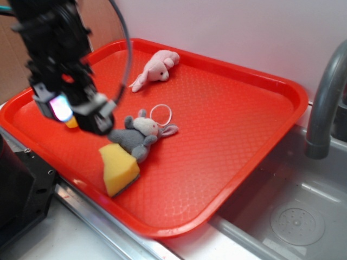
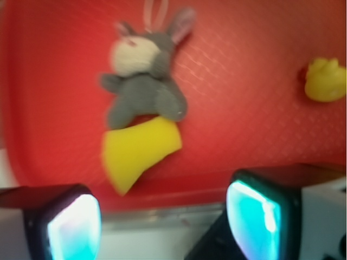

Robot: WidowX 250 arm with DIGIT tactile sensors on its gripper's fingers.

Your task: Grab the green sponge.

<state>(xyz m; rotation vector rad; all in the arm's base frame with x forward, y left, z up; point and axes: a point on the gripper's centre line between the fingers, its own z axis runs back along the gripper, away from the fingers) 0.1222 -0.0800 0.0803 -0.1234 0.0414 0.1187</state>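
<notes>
The green sponge [image 1: 119,169] [image 2: 138,151] is a yellow foam wedge with a thin dark layer along one edge, lying near the front rim of the red tray [image 1: 227,124]. A grey plush [image 1: 136,136] [image 2: 143,81] rests against its far side, touching it. My gripper [image 1: 81,115] [image 2: 162,230] hangs above the tray to the left of the sponge, open, with nothing between its glowing fingertips [image 2: 73,227]. In the wrist view the sponge lies ahead of the jaws, a little left of centre.
A pink plush [image 1: 157,68] lies at the tray's far side and a white ring [image 1: 161,114] sits by the grey plush. A small yellow duck [image 2: 324,80] is on the tray, mostly hidden behind my gripper in the exterior view. A sink [image 1: 293,216] and grey faucet [image 1: 325,103] stand right.
</notes>
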